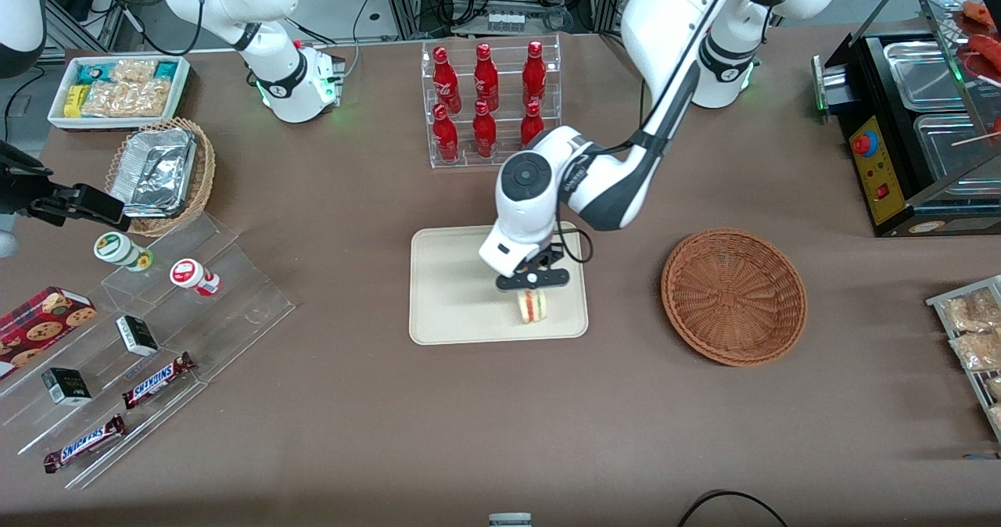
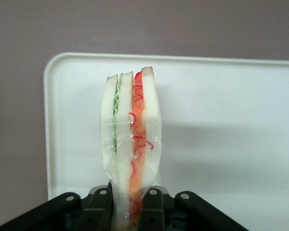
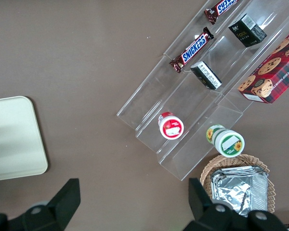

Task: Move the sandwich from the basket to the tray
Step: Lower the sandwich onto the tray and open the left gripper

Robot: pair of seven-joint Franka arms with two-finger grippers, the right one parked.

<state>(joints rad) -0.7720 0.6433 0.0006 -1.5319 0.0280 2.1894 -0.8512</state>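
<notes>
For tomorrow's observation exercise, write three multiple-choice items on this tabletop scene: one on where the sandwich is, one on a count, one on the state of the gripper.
1. Where is the sandwich?
A. In the wicker basket
B. Over the cream tray, held by the gripper
C. On the bare table beside the bottle rack

2. How many red bottles stand in the clear rack?
A. Four
B. Six
C. Eight

3. What is the gripper doing?
A. Open above the basket
B. Shut on nothing
C. Shut on the sandwich

Answers
1. B: the sandwich shows over the tray, while the basket holds nothing.
2. B: the red bottles stand as two rows of three in the rack.
3. C: in the wrist view the gripper has its fingers pressed against both sides of the sandwich.
</notes>
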